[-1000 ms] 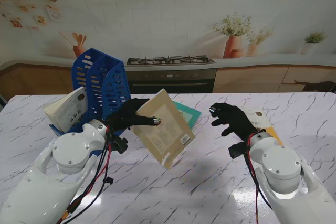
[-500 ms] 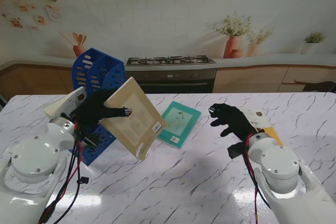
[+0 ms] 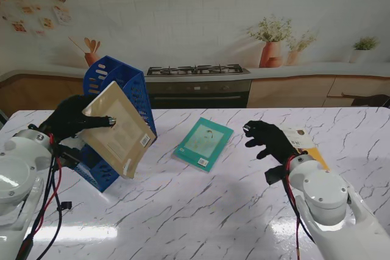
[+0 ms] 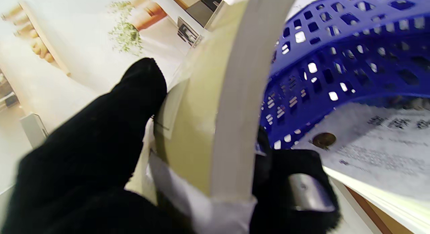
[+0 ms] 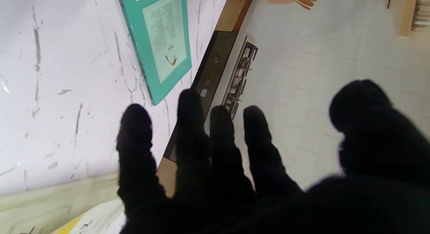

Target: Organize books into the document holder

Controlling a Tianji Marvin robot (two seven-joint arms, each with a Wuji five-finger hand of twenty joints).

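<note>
My left hand point(image 3: 70, 120) is shut on a tan book point(image 3: 119, 129), holding it tilted in the air in front of the blue document holder point(image 3: 125, 86) at the table's left. Seen from the left wrist, the tan book point(image 4: 215, 103) is pinched between thumb and fingers beside the holder's perforated wall point(image 4: 336, 59), with a white book point(image 4: 376, 143) lying in it. A teal book point(image 3: 203, 144) lies flat mid-table. My right hand point(image 3: 268, 138) hovers open over a white and yellow book point(image 3: 304, 141) at the right. The teal book point(image 5: 158, 35) shows past its fingers point(image 5: 191, 133).
The marble table point(image 3: 213, 211) reaches back to a kitchen backdrop with a stove point(image 3: 196, 70) and potted plants point(image 3: 272, 44). The holder leans and overlaps the table's far left area.
My left arm has swung left and back, carrying the tan book from mid-table to the holder and uncovering the teal book. The white book in the holder is now hidden from the stand view. The right hand stayed still.
</note>
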